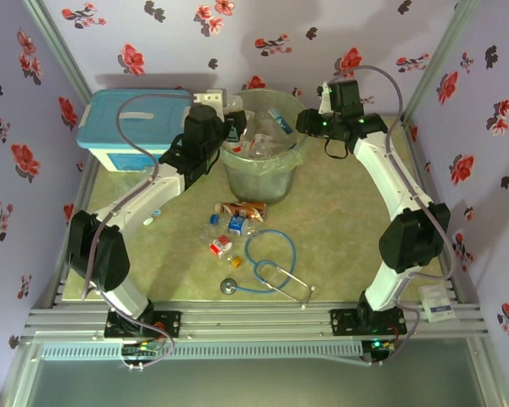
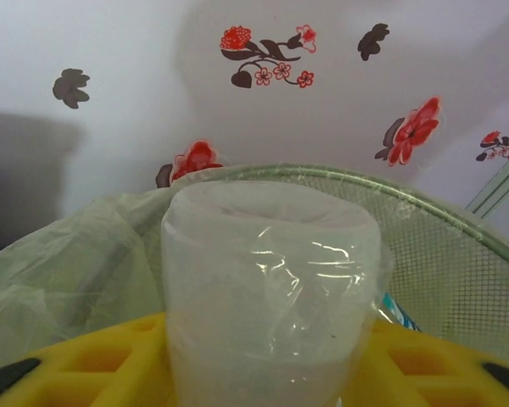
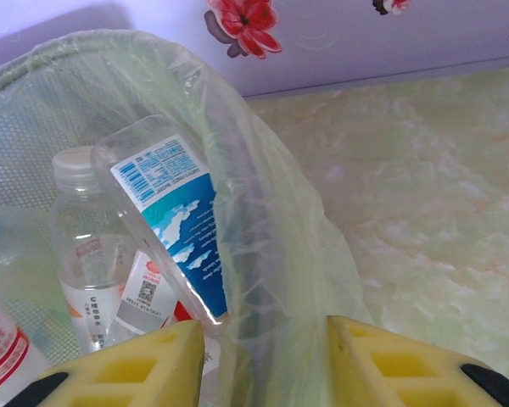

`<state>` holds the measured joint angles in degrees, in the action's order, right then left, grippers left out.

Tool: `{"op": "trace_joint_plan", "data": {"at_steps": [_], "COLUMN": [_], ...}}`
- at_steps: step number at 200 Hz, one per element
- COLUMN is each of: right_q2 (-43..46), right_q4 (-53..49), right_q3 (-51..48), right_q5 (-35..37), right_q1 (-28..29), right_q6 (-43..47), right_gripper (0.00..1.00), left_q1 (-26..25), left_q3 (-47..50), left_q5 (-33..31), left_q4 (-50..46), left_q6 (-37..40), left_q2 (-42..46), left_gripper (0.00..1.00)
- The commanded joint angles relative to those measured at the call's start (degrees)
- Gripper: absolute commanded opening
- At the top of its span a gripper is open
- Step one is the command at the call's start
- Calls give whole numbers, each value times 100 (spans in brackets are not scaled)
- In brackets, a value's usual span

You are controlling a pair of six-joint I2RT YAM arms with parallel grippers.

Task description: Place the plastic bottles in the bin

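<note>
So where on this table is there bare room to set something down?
Bare table right of the bin, up to the right arm, and the near-right corner. Crowded: loose bottles and stethoscope in front of the bin.

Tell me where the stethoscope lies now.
Top view: the stethoscope lies on the table, centred left to right, just nearer the front edge than the loose bottles and the bin.

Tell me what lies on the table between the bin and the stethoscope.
Several plastic bottles lie loose there, between bin and stethoscope, as the top view shows.
</note>
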<state>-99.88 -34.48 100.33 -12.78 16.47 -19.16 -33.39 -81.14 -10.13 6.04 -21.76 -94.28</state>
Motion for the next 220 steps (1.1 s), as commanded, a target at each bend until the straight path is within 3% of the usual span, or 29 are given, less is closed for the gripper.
{"op": "trace_joint_plan", "data": {"at_steps": [1, 23, 48, 58, 92, 136, 179, 186, 220], "right_q2": [-72, -63, -79, -77, -77, -52, -32, -31, -53], "right_q4": [64, 72, 66, 72, 82, 67, 39, 29, -8], "right_q3": [47, 46, 56, 57, 32, 9, 4, -1, 36], "right_q5": [-58, -75, -71, -80, -101, -81, -44, -49, -41], "right_q1": [-40, -40, -44, -46, -47, -47, -39, -51, -56], "right_q6": [-96, -108, -97, -99, -106, -89, -46, -36, 0], "right_gripper": [42, 42, 42, 42, 42, 42, 42, 42, 42], "left_q1": [-69, -128, -149, -152, -142, -86, -44, -46, -80], "left_q3": [246, 319, 70, -107, -1054, -3003, -5306, -5498, -5438], "left_q5": [217, 292, 319, 321, 258, 89, 140, 111, -117], "left_q4": [-175, -321, -673, -796, -1310, -2629, -4737, -5055, -5759], "left_q6": [-383, -336, -10, 164, 734, 1373, 1871, 1919, 2111], "left_q2": [65, 102, 159, 192, 160, -663, -2103, -2208, -2157], "left_gripper": [51, 57, 84, 90, 92, 70, 29, 21, 6]}}
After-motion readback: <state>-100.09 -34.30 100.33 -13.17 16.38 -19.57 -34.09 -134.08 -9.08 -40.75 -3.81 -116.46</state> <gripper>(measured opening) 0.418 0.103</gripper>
